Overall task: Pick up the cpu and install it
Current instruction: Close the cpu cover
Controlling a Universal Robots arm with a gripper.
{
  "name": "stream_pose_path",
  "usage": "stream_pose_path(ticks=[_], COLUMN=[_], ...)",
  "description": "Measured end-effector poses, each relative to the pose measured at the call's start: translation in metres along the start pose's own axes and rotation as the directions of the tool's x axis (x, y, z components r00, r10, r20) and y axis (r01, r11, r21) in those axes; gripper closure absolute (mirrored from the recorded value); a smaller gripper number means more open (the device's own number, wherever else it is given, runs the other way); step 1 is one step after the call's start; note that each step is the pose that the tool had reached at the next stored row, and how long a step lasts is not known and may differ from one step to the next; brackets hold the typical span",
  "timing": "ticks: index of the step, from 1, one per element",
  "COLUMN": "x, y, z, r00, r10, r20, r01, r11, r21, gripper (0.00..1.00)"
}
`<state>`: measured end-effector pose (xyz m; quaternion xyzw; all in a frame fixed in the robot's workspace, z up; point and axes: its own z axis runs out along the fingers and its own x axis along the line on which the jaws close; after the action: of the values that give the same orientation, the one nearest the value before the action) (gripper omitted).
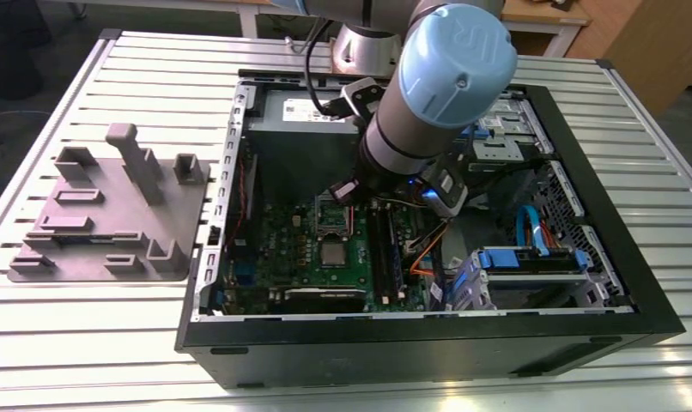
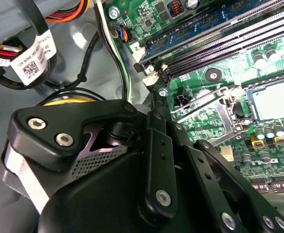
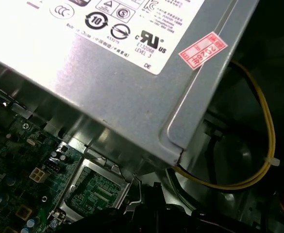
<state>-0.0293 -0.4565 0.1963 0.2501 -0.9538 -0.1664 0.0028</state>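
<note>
I see the cpu (image 1: 332,254) as a small flat square with a silvery-grey top. It lies level, face up, on the green motherboard (image 1: 280,249), about the middle of the board in the exterior view. In the second wrist view the cpu (image 2: 274,99) looks pale and matte, square to the board, with a dark border around its edges. Nothing rests on top of it.

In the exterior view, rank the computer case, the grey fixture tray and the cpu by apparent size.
1. computer case
2. grey fixture tray, on the exterior view's left
3. cpu, lying on the green motherboard, by far the smallest
</note>
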Motion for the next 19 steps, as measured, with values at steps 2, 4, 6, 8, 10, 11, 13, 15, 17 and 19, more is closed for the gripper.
stream_pose_path(ticks=[2, 4, 6, 8, 10, 11, 13, 15, 17, 19], x=[0.0001, 0.0002, 0.0002, 0.0002, 0.0002, 0.0002, 0.0002, 0.0002, 0.0002, 0.0001], y=[0.0001, 0.0001, 0.0001, 0.0002, 0.0003, 0.0004, 0.0004, 0.0004, 0.0006, 0.0007], z=[0.0002, 0.0002, 0.0002, 0.0003, 0.0, -0.0002, -0.0001, -0.0002, -0.0006, -0.0009], r00=[1.0, 1.0, 1.0, 1.0, 1.0, 1.0, 1.0, 1.0, 1.0, 0.9999], r10=[0.0, 0.001, 0.001, 0.001, 0.001, 0.001, 0.002, 0.002, 0.002, 0.002], r20=[-0.0009, -0.0024, -0.0034, -0.0052, -0.0061, -0.0065, -0.0076, -0.0083, -0.0091, -0.01], r01=[0.0, 0.0, -0.001, -0.001, -0.001, -0.001, -0.001, -0.002, -0.002, -0.002], r11=[1.0, 1.0, 1.0, 1.0, 0.9999, 0.9999, 0.9999, 0.9999, 0.9999, 0.9998], r21=[0.002, 0.0045, 0.0066, 0.0097, 0.0114, 0.012, 0.0142, 0.0156, 0.0169, 0.0187], gripper=[0.89, 0.89, 0.89, 0.89, 0.89, 0.89, 0.89, 0.89, 0.89, 0.89])
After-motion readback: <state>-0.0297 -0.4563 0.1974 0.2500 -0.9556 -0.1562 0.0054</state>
